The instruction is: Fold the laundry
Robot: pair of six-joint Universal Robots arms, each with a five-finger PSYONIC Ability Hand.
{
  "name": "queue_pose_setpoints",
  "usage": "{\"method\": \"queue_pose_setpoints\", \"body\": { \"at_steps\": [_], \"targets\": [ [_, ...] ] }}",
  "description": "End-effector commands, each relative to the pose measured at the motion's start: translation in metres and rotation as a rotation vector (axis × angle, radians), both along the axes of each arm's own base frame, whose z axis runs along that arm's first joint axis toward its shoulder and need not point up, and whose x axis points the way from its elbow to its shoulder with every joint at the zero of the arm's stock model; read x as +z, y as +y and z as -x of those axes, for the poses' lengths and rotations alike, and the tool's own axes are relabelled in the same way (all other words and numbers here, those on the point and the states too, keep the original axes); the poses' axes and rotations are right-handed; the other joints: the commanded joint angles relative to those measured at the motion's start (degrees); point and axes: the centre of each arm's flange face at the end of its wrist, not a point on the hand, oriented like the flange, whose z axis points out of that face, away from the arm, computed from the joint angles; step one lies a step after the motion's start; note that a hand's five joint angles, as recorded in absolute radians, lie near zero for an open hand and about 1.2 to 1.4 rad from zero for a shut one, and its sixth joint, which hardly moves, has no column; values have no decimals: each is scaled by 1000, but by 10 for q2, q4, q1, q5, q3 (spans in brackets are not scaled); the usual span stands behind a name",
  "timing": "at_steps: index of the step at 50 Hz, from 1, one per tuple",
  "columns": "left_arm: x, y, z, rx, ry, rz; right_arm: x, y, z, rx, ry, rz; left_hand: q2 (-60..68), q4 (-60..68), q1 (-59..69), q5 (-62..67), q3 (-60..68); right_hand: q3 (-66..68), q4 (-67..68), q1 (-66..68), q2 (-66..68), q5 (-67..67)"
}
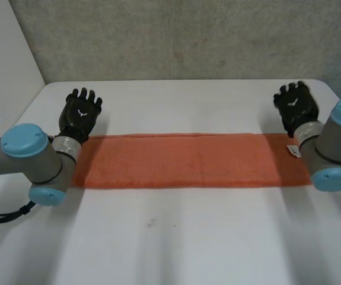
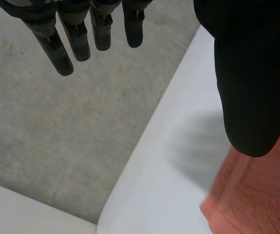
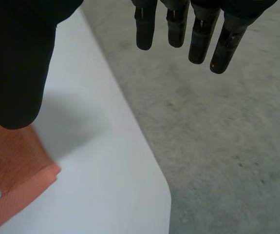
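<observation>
The orange towel (image 1: 182, 160) lies as a long strip across the middle of the white table (image 1: 176, 237), reaching from near its left edge to near its right edge. The left hand (image 1: 81, 113) is just beyond the strip's far-left corner, fingers straight and spread, holding nothing; the right hand (image 1: 298, 105) is near the table's far right corner, just beyond the strip's far-right corner, fingers likewise straight and empty.

From where I stand I count one orange cloth (image 1: 182, 160), on one white counter (image 1: 176, 237). There are two robot arms, a left arm (image 1: 31, 157) and a right arm (image 1: 333, 145), and two black hands: the left hand (image 1: 81, 113) and the right hand (image 1: 296, 104).
</observation>
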Motion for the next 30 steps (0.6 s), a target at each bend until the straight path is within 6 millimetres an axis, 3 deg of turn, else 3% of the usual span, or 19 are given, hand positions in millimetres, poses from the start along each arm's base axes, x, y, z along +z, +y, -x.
{"method": "queue_pose_setpoints", "body": {
  "at_steps": [1, 5, 9, 10, 14, 16, 22, 24, 30],
  "targets": [
    [40, 28, -3, -11, 51, 17, 52, 31, 12, -30, -230, -6, -10, -10, -16, -25, -11, -24, -36, -24, -27, -44],
    [53, 47, -9, -16, 108, -4, 67, 64, 15, 4, -305, -88, -10, -10, -16, -25, -11, -24, -36, -24, -27, -44],
    [62, 75, -17, -27, 236, -81, 62, 81, 22, 22, -313, -200, -10, -10, -16, -25, -11, -24, -36, -24, -27, -44],
    [62, 75, -17, -27, 237, -81, 58, 84, 32, 11, -313, -262, -10, -10, -16, -25, -11, -24, -36, -24, -27, -44],
    [62, 98, -23, -30, 384, -181, 52, 92, 50, -21, -320, -391, -10, -10, -16, -25, -11, 65, 52, 65, 61, 45],
    [64, 105, -25, -30, 431, -218, 45, 98, 61, -44, -336, -503, -10, -10, -16, -25, -11, 177, 165, 177, 173, 157],
    [58, 122, -29, -2, 575, -394, 33, 101, 73, -56, -345, -559, -10, -10, -16, -25, -11, 272, 259, 272, 268, 252],
    [56, 124, -29, 6, 591, -420, 18, 96, 77, -63, -343, -568, -10, -10, -16, -25, -11, 332, 319, 332, 328, 312],
    [53, 125, -29, 11, 595, -441, 5, 87, 84, -70, -342, -535, -10, -10, -16, -25, -11, 341, 328, 341, 337, 321]
  ]
}}
